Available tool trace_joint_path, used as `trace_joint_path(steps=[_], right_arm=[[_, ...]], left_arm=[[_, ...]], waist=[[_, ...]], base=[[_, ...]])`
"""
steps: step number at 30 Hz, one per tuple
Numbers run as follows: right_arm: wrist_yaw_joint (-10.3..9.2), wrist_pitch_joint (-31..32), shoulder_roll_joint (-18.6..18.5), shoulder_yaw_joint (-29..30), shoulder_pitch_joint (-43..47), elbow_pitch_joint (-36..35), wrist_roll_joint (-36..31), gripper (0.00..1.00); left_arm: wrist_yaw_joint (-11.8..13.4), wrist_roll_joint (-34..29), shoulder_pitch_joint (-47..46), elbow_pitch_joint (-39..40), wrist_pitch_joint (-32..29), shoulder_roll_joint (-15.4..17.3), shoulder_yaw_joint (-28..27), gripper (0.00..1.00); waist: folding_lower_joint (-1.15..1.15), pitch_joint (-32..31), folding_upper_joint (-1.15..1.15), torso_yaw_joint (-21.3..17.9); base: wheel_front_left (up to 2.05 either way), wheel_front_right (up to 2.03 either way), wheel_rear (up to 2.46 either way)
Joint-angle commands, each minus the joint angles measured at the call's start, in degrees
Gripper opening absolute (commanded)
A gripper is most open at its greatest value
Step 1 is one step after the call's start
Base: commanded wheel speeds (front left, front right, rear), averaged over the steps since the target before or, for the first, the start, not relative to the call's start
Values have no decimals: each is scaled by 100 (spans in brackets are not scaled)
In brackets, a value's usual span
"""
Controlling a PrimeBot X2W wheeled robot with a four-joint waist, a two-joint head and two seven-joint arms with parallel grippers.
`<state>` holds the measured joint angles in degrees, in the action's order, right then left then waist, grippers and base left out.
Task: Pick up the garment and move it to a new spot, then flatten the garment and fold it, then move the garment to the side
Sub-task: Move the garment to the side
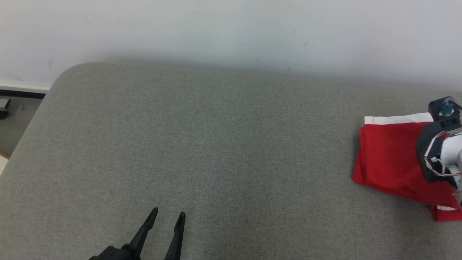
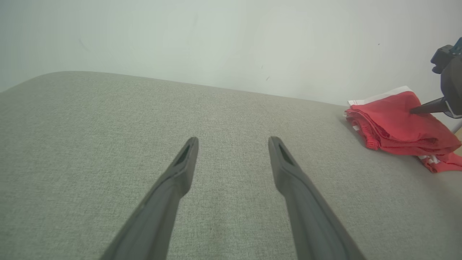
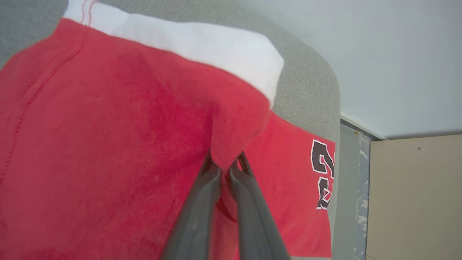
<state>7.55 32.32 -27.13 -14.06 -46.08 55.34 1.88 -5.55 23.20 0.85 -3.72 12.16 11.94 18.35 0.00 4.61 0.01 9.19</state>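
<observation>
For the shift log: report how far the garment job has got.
Done, apparently: the red garment lies folded in layers near the right end of the grey cushion. In hand: the right gripper is shut on a pinch of its fabric. The left gripper is open over bare cushion. Left: probably only letting go, if this is the final spot.

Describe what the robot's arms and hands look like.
The left hand has two long, slim, matte black fingers that taper to the tips, each with a narrow slot near the end. The right hand has the same dark fingers. Behind it are a black wrist housing, a white forearm, looped red-and-white wires and a black block with a teal knob.
</observation>
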Motion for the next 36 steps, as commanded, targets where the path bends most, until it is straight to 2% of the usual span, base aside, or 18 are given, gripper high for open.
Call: trace_joint_path(steps=[1, 6, 10, 17, 19, 27, 28, 29, 33, 36], right_arm=[[-16, 63, -238, -218, -66, -126, 206, 0], [-16, 533, -1109, -1043, -48, -759, 998, 0], [-16, 1026, -1900, -1413, 59, -1390, 1593, 0], [-16, 1602, -3095, -2048, 282, -2505, 2113, 0], [-16, 1578, -3343, -2156, 295, -2725, 2133, 0], [-16, 1486, -3794, -2139, 350, -2912, 1807, 0], [-16, 1435, -3776, -2100, 369, -2918, 1743, 33], [-16, 1392, -3748, -2014, 384, -2890, 1678, 100], [-16, 1173, -3658, -1698, 405, -2905, 1238, 100], [-16, 1111, -3426, -1553, 478, -3018, 1097, 100]], left_arm=[[-13, -12, -73, 28, 6, 23, 26, 100], [-36, -2, -166, 62, 36, 40, 59, 100], [-37, 17, -184, 54, 55, 64, 59, 100], [-44, 24, -253, -5, 87, 47, 104, 100], [-36, 16, -305, -10, 86, 35, 144, 100], [-55, 0, -410, -20, 86, 71, 229, 100], [-44, 3, -422, -19, 93, 69, 222, 100], [-35, 7, -429, -25, 103, 70, 215, 100], [-28, 7, -478, -58, 121, 48, 237, 100], [-10, 9, -492, -95, 134, 38, 238, 100]], waist=[[0, 219, -1, 87], [0, 474, -1, 174], [0, 586, -1, 207], [0, 699, -1, 241], [0, 767, -1, 268], [0, 1063, -1, 355], [0, 1100, -1, 354], [0, 1132, -1, 349], [0, 1184, -1, 313], [0, 1132, -1, 230]], base=[[0, 0, 0], [0, 0, 0], [0, 0, 0], [0, 0, 0], [0, 0, 0], [0, 0, 0], [0, 0, 0], [0, 0, 0], [0, 0, 0], [0, 0, 0]])
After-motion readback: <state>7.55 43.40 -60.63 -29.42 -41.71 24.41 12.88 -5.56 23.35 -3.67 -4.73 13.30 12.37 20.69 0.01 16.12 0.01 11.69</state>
